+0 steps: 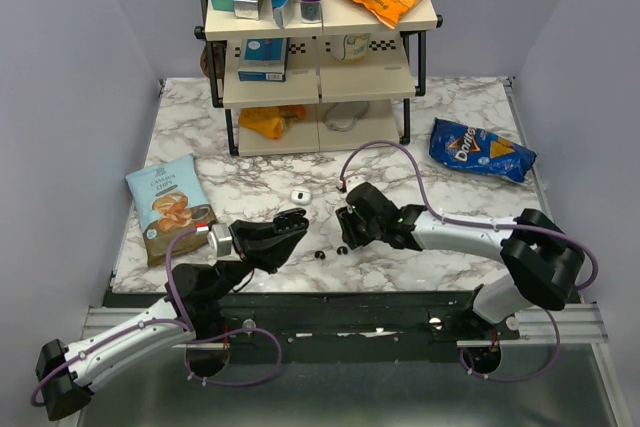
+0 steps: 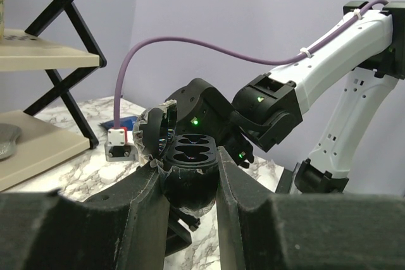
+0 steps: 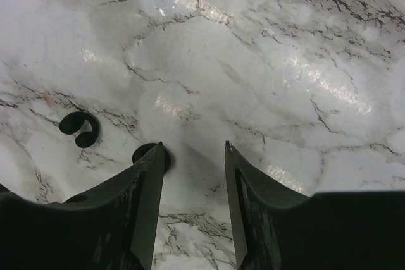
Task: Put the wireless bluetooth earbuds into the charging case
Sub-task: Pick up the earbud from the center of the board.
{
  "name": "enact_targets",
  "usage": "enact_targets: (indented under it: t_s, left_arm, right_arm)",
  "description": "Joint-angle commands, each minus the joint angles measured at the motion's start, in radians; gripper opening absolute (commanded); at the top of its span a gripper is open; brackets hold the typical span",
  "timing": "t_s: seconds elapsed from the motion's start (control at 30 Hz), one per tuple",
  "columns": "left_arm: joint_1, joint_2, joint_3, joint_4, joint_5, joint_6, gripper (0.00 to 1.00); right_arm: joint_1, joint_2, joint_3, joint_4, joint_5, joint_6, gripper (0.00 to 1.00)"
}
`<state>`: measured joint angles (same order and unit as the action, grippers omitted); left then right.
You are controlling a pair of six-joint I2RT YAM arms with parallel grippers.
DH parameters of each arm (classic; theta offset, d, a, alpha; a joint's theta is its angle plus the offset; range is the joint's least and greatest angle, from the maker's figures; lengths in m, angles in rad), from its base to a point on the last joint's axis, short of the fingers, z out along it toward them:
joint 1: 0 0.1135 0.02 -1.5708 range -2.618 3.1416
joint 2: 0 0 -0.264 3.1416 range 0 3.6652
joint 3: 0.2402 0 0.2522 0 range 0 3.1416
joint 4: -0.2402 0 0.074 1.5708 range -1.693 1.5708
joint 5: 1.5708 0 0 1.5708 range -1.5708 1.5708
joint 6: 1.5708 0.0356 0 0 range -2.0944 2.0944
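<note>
Your left hand (image 1: 290,225) pinches the small black oval charging case (image 2: 188,156), lid open and wells facing up, so it stands ready as a receptacle. Your right hand (image 3: 193,148) is spread and empty, tips low over the white marble desk (image 3: 304,61). Both tiny glossy black earbuds lie on the desk. The near earbud (image 3: 143,153) sits partly under one fingertip; the far earbud (image 3: 79,129) lies beside it, outside the fingers. Judgement: centre the near earbud between the fingers before closing.

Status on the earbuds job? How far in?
Done: left gripper holds the case, lid open, both slots empty. In hand: the open right gripper is beside one earbud on the table. Left: that and the second earbud both to be picked up and seated.
</note>
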<state>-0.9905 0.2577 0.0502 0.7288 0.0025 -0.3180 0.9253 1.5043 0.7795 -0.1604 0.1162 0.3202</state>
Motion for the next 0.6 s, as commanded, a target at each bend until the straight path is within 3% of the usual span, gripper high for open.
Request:
enact_targets:
  t_s: [0.0,0.57]
  left_arm:
    - [-0.007,0.009,0.019,0.004,-0.019,0.01,0.0]
    - [-0.013,0.018,0.013,0.003,-0.016,-0.001,0.0]
  right_arm:
    - [-0.002,0.037,0.033,0.035,-0.01,-0.015,0.51]
    - [0.001,0.048,-0.032,0.073,-0.11,-0.009,0.5]
